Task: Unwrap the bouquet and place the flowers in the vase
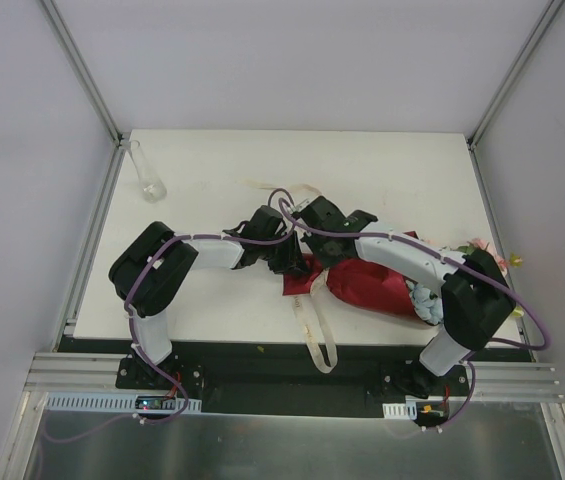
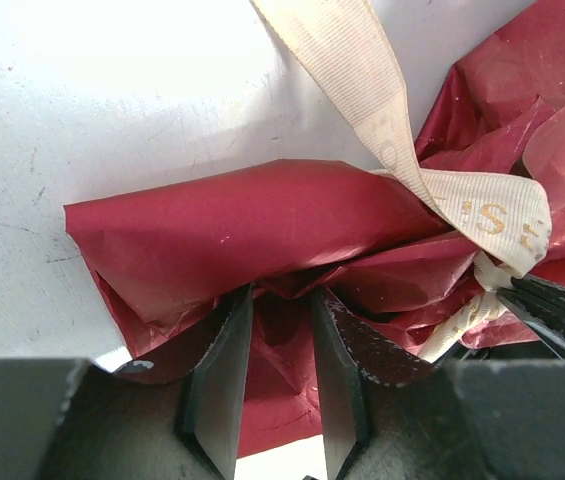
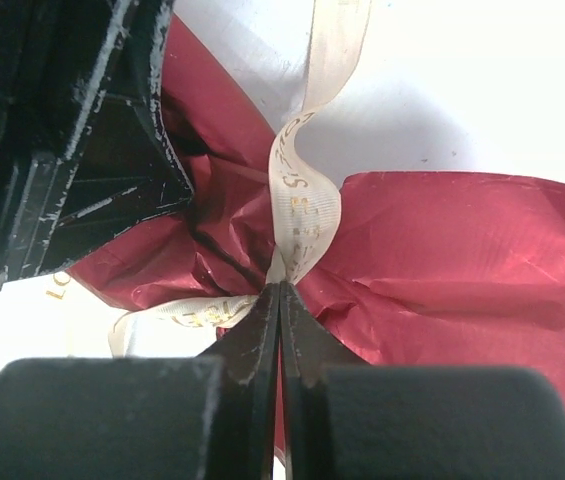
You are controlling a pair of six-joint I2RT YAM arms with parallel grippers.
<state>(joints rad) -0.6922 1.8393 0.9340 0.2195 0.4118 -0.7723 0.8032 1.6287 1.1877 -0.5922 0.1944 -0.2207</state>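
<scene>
The left pincer (image 2: pixel 280 300) clamps the bouquet's (image 1: pixel 372 285) narrow end; the right pincer (image 3: pixel 280 290) pinches the ribbon (image 3: pixel 302 200) at its knot. The flowers (image 1: pixel 425 298) reach the tabletop's (image 1: pixel 382 180) right edge; the vase (image 1: pixel 148 172) sits far-left, well apart.

The wrapped red bouquet (image 1: pixel 372 285) lies sideways; the clear vase (image 1: pixel 148 175) lies far left, standing upright.

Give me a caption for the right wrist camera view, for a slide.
Right gripper pinches the cream ribbon where it cinches the red-wrapped bouquet.
</scene>
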